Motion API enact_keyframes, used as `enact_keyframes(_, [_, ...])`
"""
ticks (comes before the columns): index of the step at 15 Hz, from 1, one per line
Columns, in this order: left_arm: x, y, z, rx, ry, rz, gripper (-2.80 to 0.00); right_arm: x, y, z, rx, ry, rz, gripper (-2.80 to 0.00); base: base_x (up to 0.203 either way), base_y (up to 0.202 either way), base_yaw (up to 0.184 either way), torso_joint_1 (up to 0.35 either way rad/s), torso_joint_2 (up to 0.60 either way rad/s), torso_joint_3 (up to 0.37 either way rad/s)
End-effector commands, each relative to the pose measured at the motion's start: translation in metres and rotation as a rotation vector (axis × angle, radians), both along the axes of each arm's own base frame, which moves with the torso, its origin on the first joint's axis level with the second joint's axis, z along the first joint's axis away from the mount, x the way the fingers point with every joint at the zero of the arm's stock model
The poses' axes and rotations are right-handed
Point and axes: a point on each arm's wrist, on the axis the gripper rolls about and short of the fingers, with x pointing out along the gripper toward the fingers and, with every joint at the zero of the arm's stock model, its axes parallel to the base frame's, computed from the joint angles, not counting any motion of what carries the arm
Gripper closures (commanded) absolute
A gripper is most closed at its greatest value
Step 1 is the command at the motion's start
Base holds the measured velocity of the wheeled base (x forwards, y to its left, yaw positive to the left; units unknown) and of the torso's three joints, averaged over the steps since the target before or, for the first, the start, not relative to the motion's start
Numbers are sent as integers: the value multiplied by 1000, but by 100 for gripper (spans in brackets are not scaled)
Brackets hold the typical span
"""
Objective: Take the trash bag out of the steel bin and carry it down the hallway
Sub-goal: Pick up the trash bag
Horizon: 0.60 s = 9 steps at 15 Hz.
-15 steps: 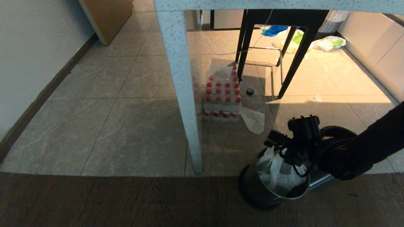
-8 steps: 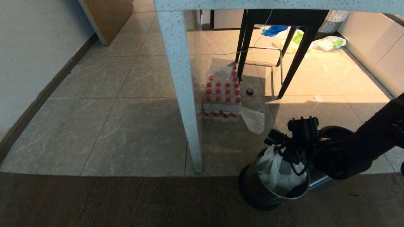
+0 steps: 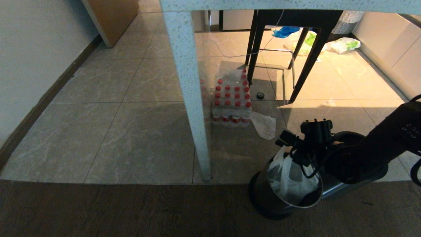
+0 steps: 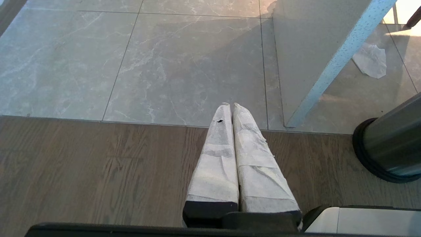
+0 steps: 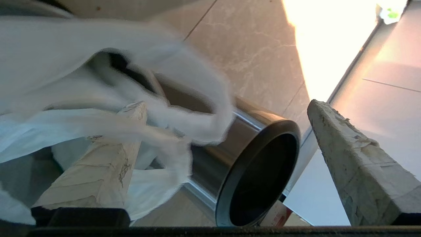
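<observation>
While the trash bag (image 3: 289, 179) sits bunched inside the steel bin (image 3: 273, 200), its thin white plastic rises above the far rim toward the right gripper (image 3: 297, 154), and in the right wrist view a loop of the bag (image 5: 158, 98) drapes across one taped finger (image 5: 108, 158). That gripper (image 5: 227, 108) has its jaws spread wide, the other finger (image 5: 355, 164) standing well clear of the plastic, so nothing is pinched between them. The bin stands upright at the edge of the dark wood flooring (image 3: 131, 210), just where it meets the glossy marbled tiles (image 3: 131, 131), and the left wrist view shows its brushed cylinder and dark base (image 5: 260, 177) from above. The black right arm (image 3: 378, 151) reaches in from the right side over a second dark round object lying behind the bin. Just beyond lies a crumpled white scrap (image 3: 264, 125), touching a shrink-wrapped pack of red-capped bottles (image 3: 232, 102) beside the speckled white table leg (image 3: 190, 98). Farther off stand dark chair legs (image 3: 306, 65), with white-and-green bags (image 3: 343, 44) on sunlit tiles. The left gripper (image 4: 229, 106) hangs parked above the wood floor, its taped fingers (image 4: 217, 158) pressed together.
</observation>
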Motion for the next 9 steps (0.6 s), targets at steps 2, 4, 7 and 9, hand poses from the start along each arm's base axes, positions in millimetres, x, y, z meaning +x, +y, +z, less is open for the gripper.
enact_keyframes(2, [0, 0, 0, 0, -2, 0, 0, 1, 0, 7, 3, -35, -3, -280, 0, 0, 0, 0, 0, 0])
enact_keyframes(4, [0, 0, 0, 0, -1, 0, 0, 3, 0, 5, 6, -43, -1, -280, 0, 0, 0, 0, 0, 0])
enact_keyframes(7, [0, 0, 0, 0, -2, 0, 0, 8, 2, -6, 38, -33, -8, -280, 0, 0, 0, 0, 0, 0])
enact_keyframes(9, [0, 0, 0, 0, -2, 0, 0, 12, 3, -8, 56, -61, -6, -280, 0, 0, 0, 0, 0, 0])
